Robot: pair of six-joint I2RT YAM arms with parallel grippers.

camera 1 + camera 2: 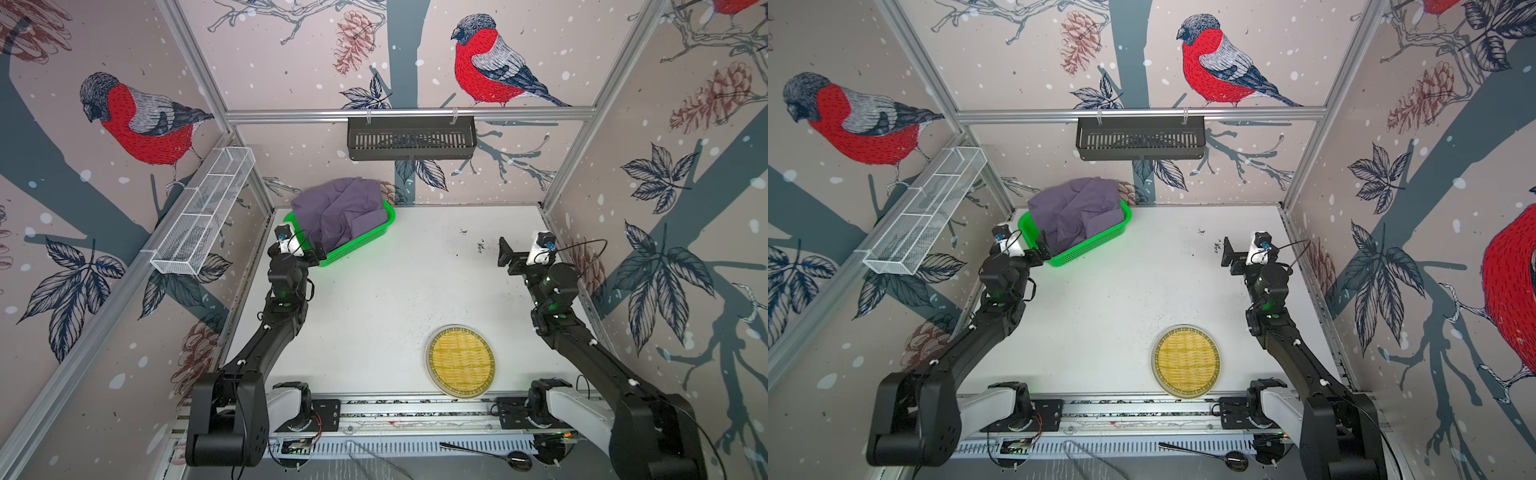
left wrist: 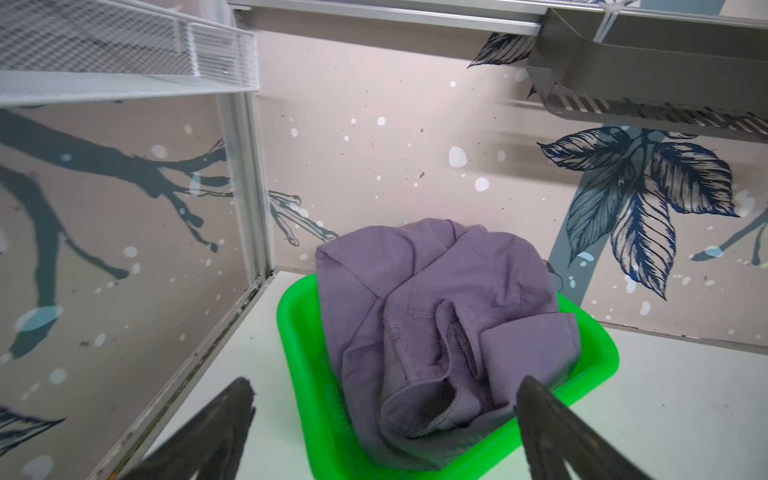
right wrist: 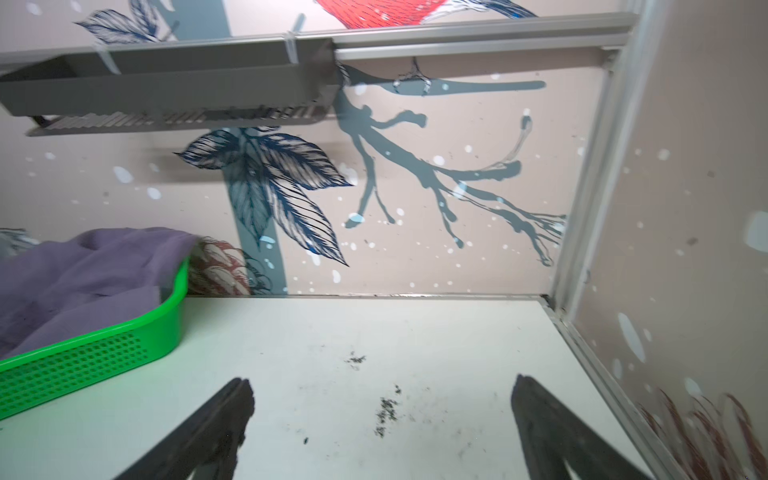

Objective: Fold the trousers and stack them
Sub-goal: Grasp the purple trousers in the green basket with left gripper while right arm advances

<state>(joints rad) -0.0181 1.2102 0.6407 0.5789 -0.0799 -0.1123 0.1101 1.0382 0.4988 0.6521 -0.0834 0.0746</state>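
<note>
You are starting at the pick-up step; nothing is folded yet. One pair of trousers (image 1: 338, 210) is lying bunched in one green basket (image 1: 357, 248) at the table's (image 1: 395, 291) far left corner. The left end effector (image 2: 384, 399) is hovering spread, empty, just short of the heap. The right end effector (image 3: 382, 384) is hanging spread near the right edge. The likely next move is pinching a cloth edge and lifting the trousers out. One woven tray (image 1: 460, 360) is sitting at the front edge.

On my white table (image 1: 395, 299) I see a green plastic basket (image 1: 357, 249) far left and a round yellow woven tray (image 1: 460, 360) near right. A white mesh rack (image 1: 203, 216) hangs left, a black slotted rack (image 1: 411, 137) on the far wall.
</note>
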